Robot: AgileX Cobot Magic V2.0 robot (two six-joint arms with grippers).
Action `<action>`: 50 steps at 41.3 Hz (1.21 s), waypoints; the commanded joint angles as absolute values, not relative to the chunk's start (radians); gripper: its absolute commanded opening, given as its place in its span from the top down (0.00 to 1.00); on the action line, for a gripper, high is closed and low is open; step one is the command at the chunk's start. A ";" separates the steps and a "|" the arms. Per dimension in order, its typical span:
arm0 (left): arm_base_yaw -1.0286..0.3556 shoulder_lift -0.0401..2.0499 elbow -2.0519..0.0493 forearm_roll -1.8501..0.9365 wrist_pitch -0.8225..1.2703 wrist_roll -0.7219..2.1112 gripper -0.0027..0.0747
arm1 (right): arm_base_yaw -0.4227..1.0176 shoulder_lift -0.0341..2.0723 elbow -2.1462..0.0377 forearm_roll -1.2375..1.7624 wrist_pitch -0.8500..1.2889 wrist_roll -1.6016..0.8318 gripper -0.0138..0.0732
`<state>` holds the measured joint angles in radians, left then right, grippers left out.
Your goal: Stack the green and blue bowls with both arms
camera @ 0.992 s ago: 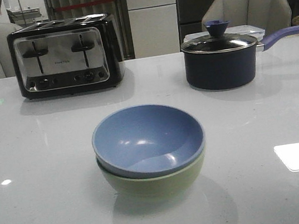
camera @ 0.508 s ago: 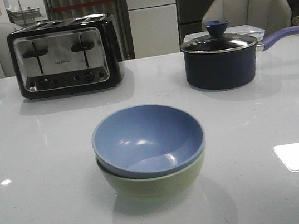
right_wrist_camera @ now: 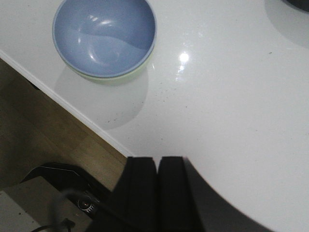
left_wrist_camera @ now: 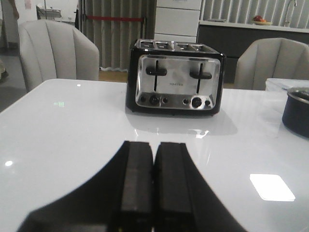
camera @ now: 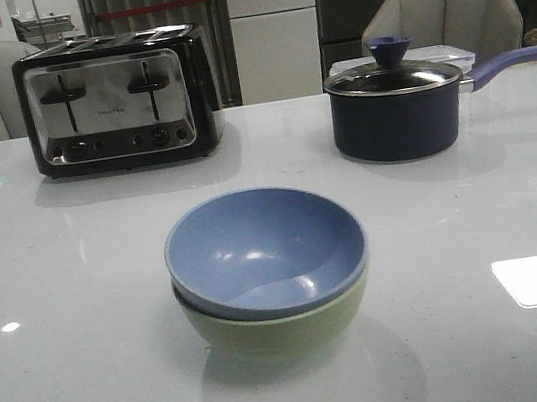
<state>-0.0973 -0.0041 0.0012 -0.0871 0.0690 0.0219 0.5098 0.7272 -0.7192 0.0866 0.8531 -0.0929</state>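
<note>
Sitting nested in the green bowl (camera: 280, 331), the blue bowl (camera: 264, 250) rests mid-bench (camera: 60, 293), with the toaster (camera: 117, 102) at 11 o'clock and the saucepan (camera: 396, 106) at 1 o'clock. Left gripper (left_wrist_camera: 153, 186) and right gripper (right_wrist_camera: 157, 191) jaws are pressed together, holding nothing.

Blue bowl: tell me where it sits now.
In the front view the blue bowl sits nested in the green bowl, mid-table, nearer than the toaster and saucepan.

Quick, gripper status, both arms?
Left gripper: closed, holding nothing.
Right gripper: closed, holding nothing.
</note>
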 commanded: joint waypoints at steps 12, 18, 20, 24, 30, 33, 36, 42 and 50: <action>-0.097 -0.026 0.009 -0.099 -0.103 0.016 0.84 | 0.503 0.723 -0.747 0.083 0.799 -0.098 0.78; -0.097 -0.024 0.009 -0.099 -0.103 0.016 0.84 | 0.503 0.723 -0.747 0.083 0.799 -0.098 0.78; -0.097 -0.024 0.009 -0.099 -0.103 0.016 0.84 | 0.503 0.723 -0.747 0.083 0.799 -0.098 0.78; -0.097 -0.024 0.009 -0.099 -0.103 0.016 0.84 | 0.503 0.723 -0.747 0.083 0.799 -0.098 0.78; -0.097 -0.024 0.009 -0.099 -0.103 0.016 0.84 | 0.503 0.723 -0.747 0.083 0.799 -0.098 0.78; -0.097 -0.024 0.009 -0.099 -0.103 0.016 0.84 | 0.503 0.723 -0.747 0.083 0.799 -0.098 0.78; -0.097 -0.024 0.009 -0.099 -0.103 0.016 0.84 | 0.503 0.723 -0.747 0.083 0.799 -0.098 0.78; -0.097 -0.024 0.009 -0.099 -0.103 0.016 0.84 | 0.503 0.723 -0.747 0.083 0.799 -0.098 0.78; -0.097 -0.024 0.009 -0.099 -0.103 0.016 0.84 | 0.503 0.722 -0.747 0.083 0.799 -0.098 0.78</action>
